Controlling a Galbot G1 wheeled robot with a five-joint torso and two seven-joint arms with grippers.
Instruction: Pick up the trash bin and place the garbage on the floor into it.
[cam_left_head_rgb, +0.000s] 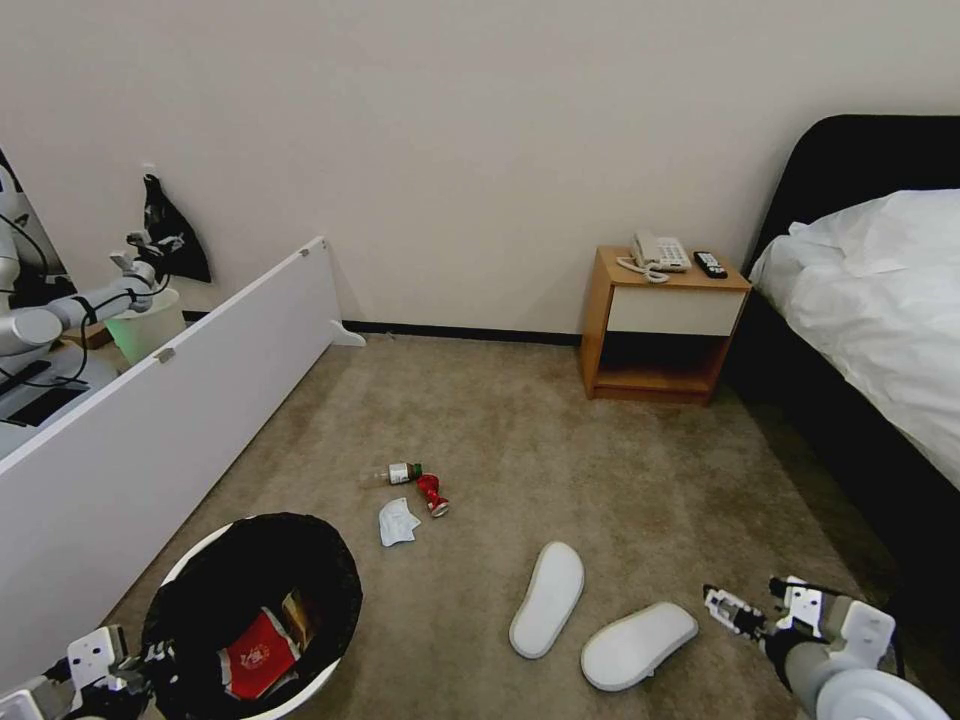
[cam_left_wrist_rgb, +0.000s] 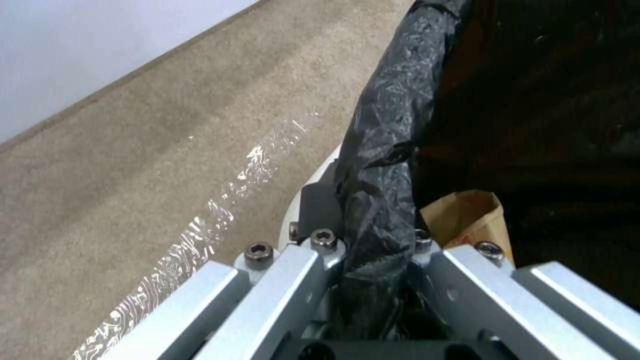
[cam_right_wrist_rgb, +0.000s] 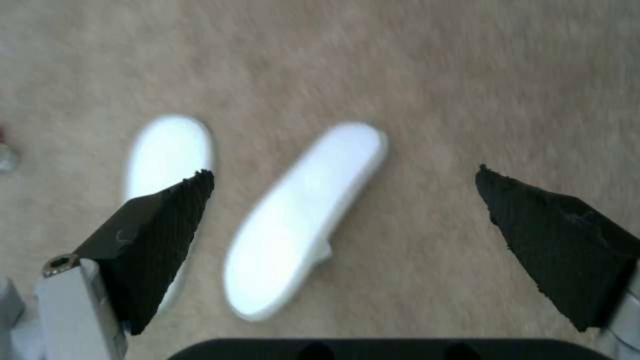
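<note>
Left end effector (cam_left_head_rgb: 150, 665): lower left of the head frame, pinched on the bin's near rim; in the left wrist view (cam_left_wrist_rgb: 373, 260) one finger lies outside the wall and one inside, with the black bag squeezed between them.
Right end effector (cam_left_head_rgb: 748, 610): lower right of the head frame, above the floor, just right of the slippers; in the right wrist view (cam_right_wrist_rgb: 343, 200) its two dark pads are spread wide and hold nothing.
Bin (cam_left_head_rgb: 190, 560): round, white, lined with a black bag folded over the rim, at the lower left of the head frame beside the white panel; rim seen at (cam_left_wrist_rgb: 383, 150).
In the bin: red carton (cam_left_head_rgb: 258, 655) and brown paper bag (cam_left_head_rgb: 298, 618); the bag's corner shows at (cam_left_wrist_rgb: 467, 220).
Floor (cam_left_head_rgb: 600, 470): beige-brown carpet.
Slippers: two, white, flat, lower centre of the head frame; left slipper (cam_left_head_rgb: 547, 598) and right slipper (cam_left_head_rgb: 638, 645), near each other and not touching; under the right end effector at (cam_right_wrist_rgb: 167, 155) and (cam_right_wrist_rgb: 307, 215).
Bottle (cam_left_head_rgb: 393, 474): clear, lying on its side, centre of the head frame.
Can (cam_left_head_rgb: 433, 494): red, crushed, touching or just beside the bottle's cap end; cannot tell which.
Mask (cam_left_head_rgb: 398, 521): white, crumpled, just below the bottle and left of the can.
Panel (cam_left_head_rgb: 150, 440): long, white, slanting along the left of the head frame.
</note>
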